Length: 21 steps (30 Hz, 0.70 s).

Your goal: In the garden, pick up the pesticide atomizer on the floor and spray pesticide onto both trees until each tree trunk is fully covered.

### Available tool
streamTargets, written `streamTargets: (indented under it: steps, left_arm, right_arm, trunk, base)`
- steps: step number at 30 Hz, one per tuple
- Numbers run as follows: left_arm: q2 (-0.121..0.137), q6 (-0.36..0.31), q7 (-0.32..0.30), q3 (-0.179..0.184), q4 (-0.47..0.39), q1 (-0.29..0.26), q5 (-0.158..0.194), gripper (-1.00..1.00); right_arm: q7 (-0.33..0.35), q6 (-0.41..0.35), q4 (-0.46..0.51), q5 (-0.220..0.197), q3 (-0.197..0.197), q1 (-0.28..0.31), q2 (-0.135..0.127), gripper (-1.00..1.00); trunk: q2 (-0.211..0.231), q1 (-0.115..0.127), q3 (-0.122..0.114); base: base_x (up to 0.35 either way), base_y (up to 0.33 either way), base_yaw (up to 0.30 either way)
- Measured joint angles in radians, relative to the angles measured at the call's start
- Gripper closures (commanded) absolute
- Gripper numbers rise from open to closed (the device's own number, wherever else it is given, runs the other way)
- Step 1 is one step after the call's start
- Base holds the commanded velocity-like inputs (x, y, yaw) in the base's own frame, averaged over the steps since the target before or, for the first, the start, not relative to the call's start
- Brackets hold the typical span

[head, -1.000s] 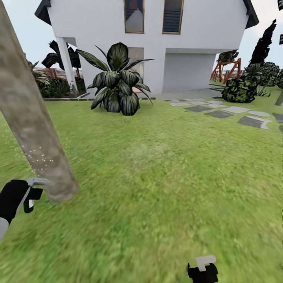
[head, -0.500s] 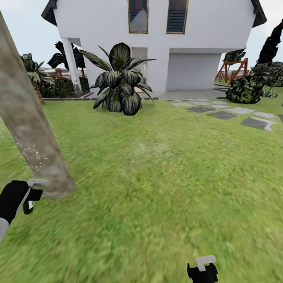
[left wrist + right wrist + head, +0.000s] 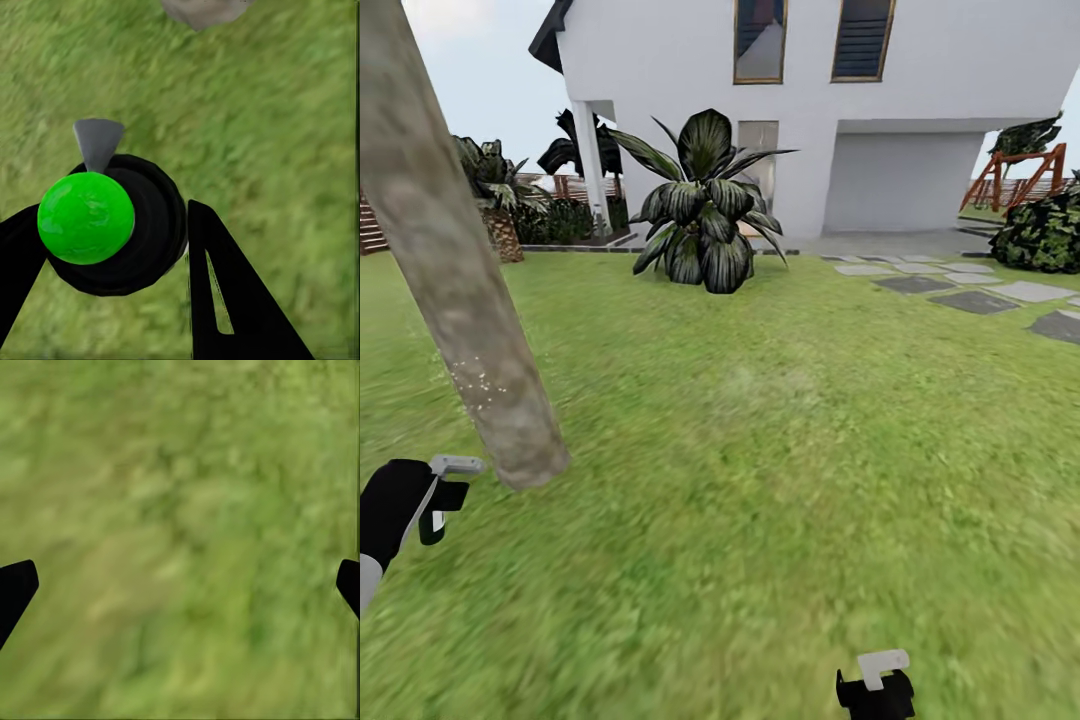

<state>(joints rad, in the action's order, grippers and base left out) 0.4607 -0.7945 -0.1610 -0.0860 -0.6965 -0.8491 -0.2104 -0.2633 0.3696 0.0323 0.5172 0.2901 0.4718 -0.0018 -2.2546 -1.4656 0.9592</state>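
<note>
no readable text, labels, brands or numbers anywhere

The floor (image 3: 780, 480) is a green grass lawn. A thick grey-brown tree trunk (image 3: 455, 270) stands on it and leans. Further back, a big dark-leaved plant (image 3: 705, 215) and grey stepping stones (image 3: 960, 295) are on the grass.

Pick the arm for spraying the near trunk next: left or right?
Left. The left gripper is shut on the atomizer, beside the tree trunk. The right gripper is open over grass, holding nothing.
</note>
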Motion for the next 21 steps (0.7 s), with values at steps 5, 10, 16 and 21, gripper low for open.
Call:
streamTargets:
  steps: [5,10,16,21]
  left_arm:
    - [0.000,-0.001,0.001,0.000,0.000,0.000,0.000,1.00]
    - [0.000,0.000,0.002,0.000,0.008,0.000,0.000,1.00]
    - [-0.025,0.292,0.090,0.002,0.330,0.000,0.095,1.00]
    - [-0.077,0.320,0.246,0.002,0.386,0.000,0.110,1.00]
  right_arm:
    - [0.000,0.000,0.000,0.000,0.000,0.000,0.000,-1.00]
    - [0.000,0.000,0.000,0.001,0.000,0.000,0.000,-1.00]
    - [0.000,0.001,0.000,0.002,0.000,0.001,0.001,-1.00]
    - [0.000,0.002,-0.001,0.002,0.000,0.001,0.002,-1.00]
  trunk:
    - [0.000,0.000,0.000]
    - [0.000,0.000,0.000]
    - [0.000,0.000,0.000]
    - [0.000,0.000,0.000]
  base:
    - [0.235,-0.193,0.007]
    - [0.261,-0.174,0.003]
    - [0.271,-0.170,0.219]
    - [0.272,-0.170,0.093]
